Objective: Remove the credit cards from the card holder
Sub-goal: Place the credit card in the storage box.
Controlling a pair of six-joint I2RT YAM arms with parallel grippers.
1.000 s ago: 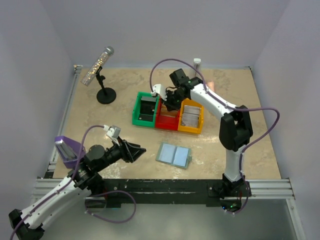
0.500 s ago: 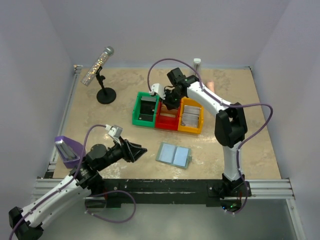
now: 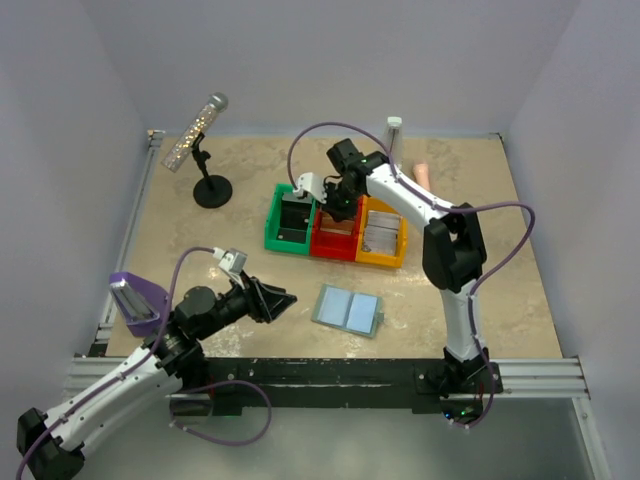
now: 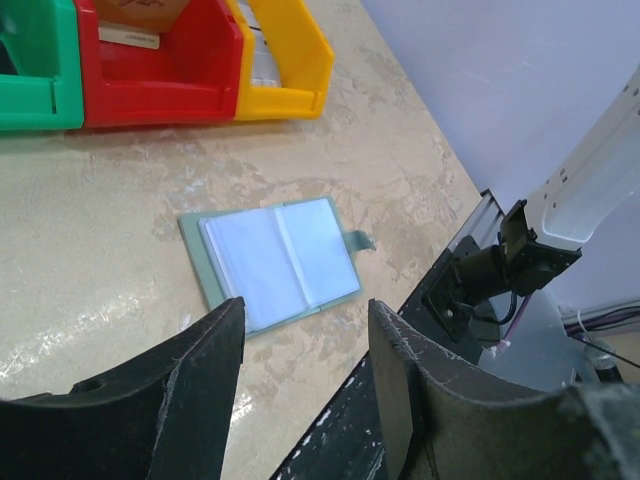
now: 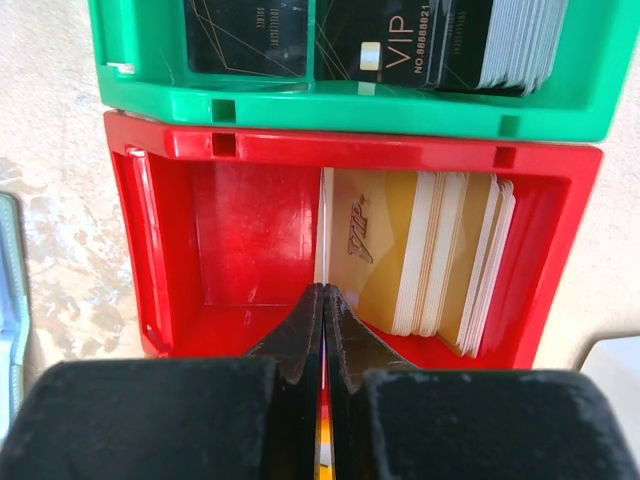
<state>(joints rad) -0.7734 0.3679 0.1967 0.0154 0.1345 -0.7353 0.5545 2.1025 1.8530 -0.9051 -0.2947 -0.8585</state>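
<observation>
Here the right gripper (image 5: 322, 300) is clamped on a thin card (image 5: 321, 215), seen edge on between its closed fingers and standing upright inside the red bin (image 5: 160, 250). The card sits just left of a stack of gold cards (image 5: 400, 255) that leans against the bin's right side; the left half of the bin floor is bare. Beyond the red bin, touching it, is the green bin (image 5: 350, 112), which holds black cards (image 5: 400, 40) marked VIP. The holder (image 4: 275, 262) lies open and flat on the table (image 4: 100, 220), pale blue panels up, its small tab pointing toward the table's edge. It is well apart from the right gripper, on the near side of the row of bins and near the front edge. Whether any cards are in its pockets cannot be told. The left gripper (image 4: 305, 325) hangs above the table just to the left of the holder, spread wide, its dark fingers (image 4: 200, 380) gripping nothing and touching nothing. From that wrist view the yellow bin (image 4: 290, 60) closes the row beside the red one, with pale cards inside it.
</observation>
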